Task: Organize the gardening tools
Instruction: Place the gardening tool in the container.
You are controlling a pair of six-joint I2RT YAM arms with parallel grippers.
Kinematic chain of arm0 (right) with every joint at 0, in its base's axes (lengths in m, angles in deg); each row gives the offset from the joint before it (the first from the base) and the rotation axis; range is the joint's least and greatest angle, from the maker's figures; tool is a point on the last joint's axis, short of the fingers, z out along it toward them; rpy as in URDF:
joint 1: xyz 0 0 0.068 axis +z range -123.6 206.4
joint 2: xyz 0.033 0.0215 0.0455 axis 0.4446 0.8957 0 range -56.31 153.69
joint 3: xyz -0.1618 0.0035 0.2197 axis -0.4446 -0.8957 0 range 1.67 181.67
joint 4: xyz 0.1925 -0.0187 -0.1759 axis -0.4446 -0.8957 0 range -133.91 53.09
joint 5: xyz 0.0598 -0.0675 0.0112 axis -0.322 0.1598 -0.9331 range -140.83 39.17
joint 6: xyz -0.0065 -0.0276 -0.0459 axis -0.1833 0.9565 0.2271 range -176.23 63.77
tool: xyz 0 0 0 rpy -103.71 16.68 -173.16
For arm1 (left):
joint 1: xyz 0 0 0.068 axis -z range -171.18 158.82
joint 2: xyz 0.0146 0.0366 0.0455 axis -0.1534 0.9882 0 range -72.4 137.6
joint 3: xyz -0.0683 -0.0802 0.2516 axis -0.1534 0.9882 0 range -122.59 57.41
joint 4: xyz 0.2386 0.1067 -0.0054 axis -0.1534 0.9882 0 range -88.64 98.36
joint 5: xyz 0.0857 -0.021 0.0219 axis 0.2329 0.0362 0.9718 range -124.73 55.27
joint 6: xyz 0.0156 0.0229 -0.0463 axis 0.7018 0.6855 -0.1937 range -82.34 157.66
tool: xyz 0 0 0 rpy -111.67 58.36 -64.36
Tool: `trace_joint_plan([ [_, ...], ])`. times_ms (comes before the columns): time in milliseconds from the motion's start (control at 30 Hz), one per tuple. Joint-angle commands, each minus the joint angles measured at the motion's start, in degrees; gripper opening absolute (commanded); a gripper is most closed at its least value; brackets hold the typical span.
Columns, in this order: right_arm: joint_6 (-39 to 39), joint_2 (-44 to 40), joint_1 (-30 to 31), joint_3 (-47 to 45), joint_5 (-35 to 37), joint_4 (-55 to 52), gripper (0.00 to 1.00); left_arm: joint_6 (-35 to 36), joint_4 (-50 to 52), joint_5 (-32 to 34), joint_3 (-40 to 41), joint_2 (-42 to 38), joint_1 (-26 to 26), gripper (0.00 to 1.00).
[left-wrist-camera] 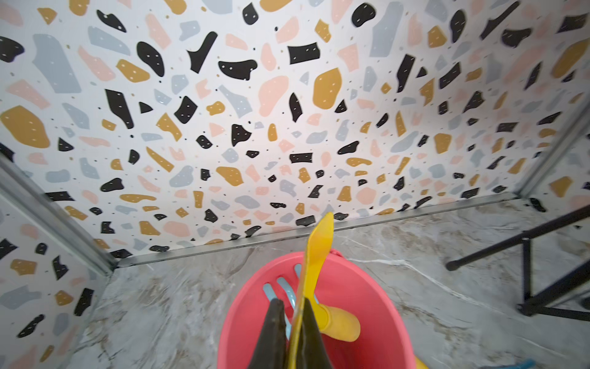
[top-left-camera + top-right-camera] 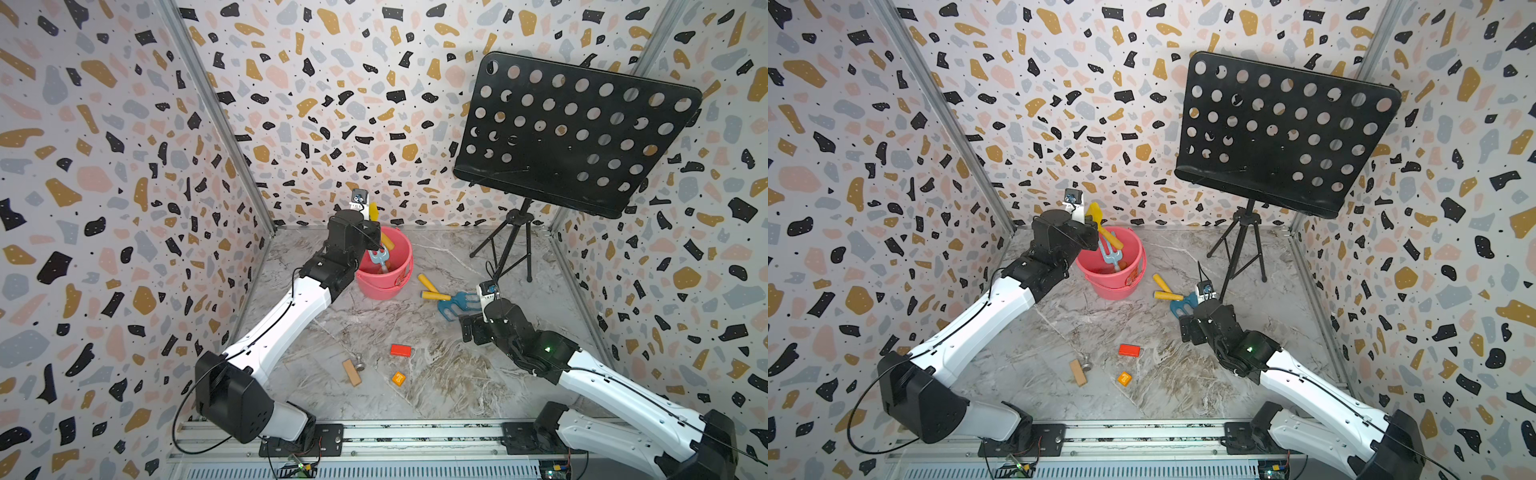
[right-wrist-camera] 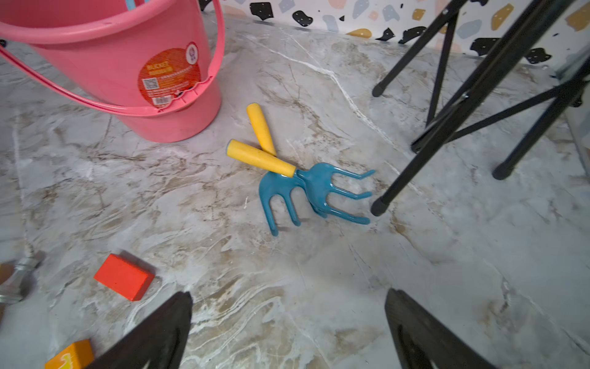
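Leaning over the pink bucket [image 1: 357, 281], the left gripper [image 1: 293, 303] pinches the yellow scoop [image 1: 319, 246]; the right gripper [image 3: 287, 292] hovers low, fingers [image 3: 166, 326] spread wide, facing two rakes [image 3: 306, 188].

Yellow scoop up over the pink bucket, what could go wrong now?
The yellow scoop is pinched by its thin blade in the left jaws above the pink bucket; dropped, it might catch the light-blue fork inside or the rim and tip out. The two blue rakes lie crossed beside a music stand leg; the open right jaws could drag both or knock one against that leg.
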Motion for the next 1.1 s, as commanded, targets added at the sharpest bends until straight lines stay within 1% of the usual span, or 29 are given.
trace_joint_plan([
  [0,-2.70,-0.20,-0.06,2.19,5.80,-3.10,1.00,5.05,-5.54,2.44,-2.85,1.75,-0.26,0.00],
  [167,-6.84,3.30,-0.63,5.17,9.00,-5.90,1.00,5.59,-5.80,1.45,-1.97,4.64,-0.41,0.00],
  [267,-8.08,6.14,-1.38,7.09,9.28,-7.11,1.00,5.69,-6.48,0.52,-0.57,5.84,-0.46,0.00],
  [400,-9.68,10.29,-3.22,9.77,7.37,-8.50,1.00,6.12,-6.33,-0.36,0.54,7.72,-0.38,0.00],
  [567,-10.83,14.65,-6.43,11.99,3.26,-9.28,1.00,6.27,-5.77,-1.31,1.87,9.79,-0.43,0.00],
  [633,-10.76,15.33,-6.65,12.15,2.71,-9.42,1.00,6.51,-5.23,-1.79,2.01,10.41,-0.42,0.00],
  [800,-11.25,15.34,-6.92,11.33,1.63,-9.43,1.00,6.59,-4.10,-2.41,2.10,11.72,-0.39,0.05],
  [867,-11.32,15.09,-6.93,10.95,1.19,-9.44,1.00,6.36,-3.59,-2.82,2.06,12.07,-0.43,0.09],
  [900,-11.31,14.88,-6.99,10.73,0.99,-9.47,1.00,6.26,-3.38,-3.13,2.04,12.14,-0.39,0.15],
  [1000,-11.25,14.41,-7.02,10.42,0.54,-9.70,1.00,6.11,-2.43,-3.96,1.34,12.08,-0.39,0.39],
  [1067,-11.06,14.06,-7.06,10.48,0.30,-10.03,1.00,5.91,-1.47,-4.67,0.27,11.78,-0.40,0.48],
])
